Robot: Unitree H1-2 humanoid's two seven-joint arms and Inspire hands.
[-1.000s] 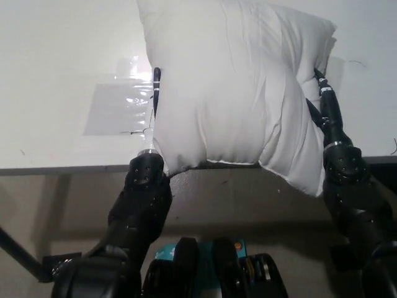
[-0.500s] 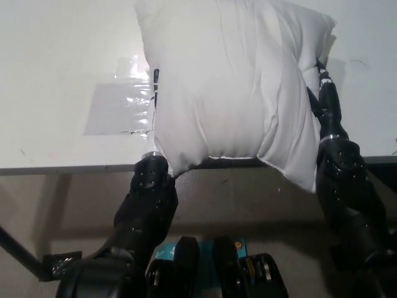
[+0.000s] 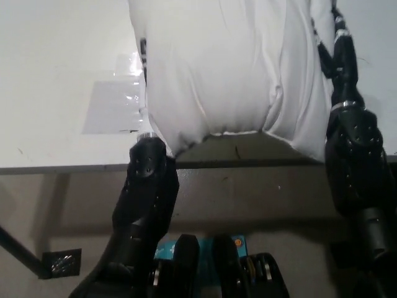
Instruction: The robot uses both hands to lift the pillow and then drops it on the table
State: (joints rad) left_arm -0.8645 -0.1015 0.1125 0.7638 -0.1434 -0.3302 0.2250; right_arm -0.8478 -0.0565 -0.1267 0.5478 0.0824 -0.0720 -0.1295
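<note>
A big white pillow (image 3: 229, 68) fills the upper middle of the head view, lifted off the white table (image 3: 49, 74), its lower edge hanging over the table's front. My two hands squeeze it from its sides. Only a thin dark sliver of my left hand (image 3: 143, 56) shows at the pillow's left edge; the pillow hides the rest. My black right hand (image 3: 338, 43) presses on the pillow's right side near the top of the picture, partly covered by fabric. Both forearms rise from below.
A glossy clear sheet (image 3: 115, 105) lies flat on the table left of the pillow. The table's front edge (image 3: 74, 166) runs across the picture below it, with floor underneath. Bare tabletop stretches off to the left.
Both arms have gone up and the pillow has risen with them, now reaching past the picture's top. Its lower edge has lifted from the table's front edge.
</note>
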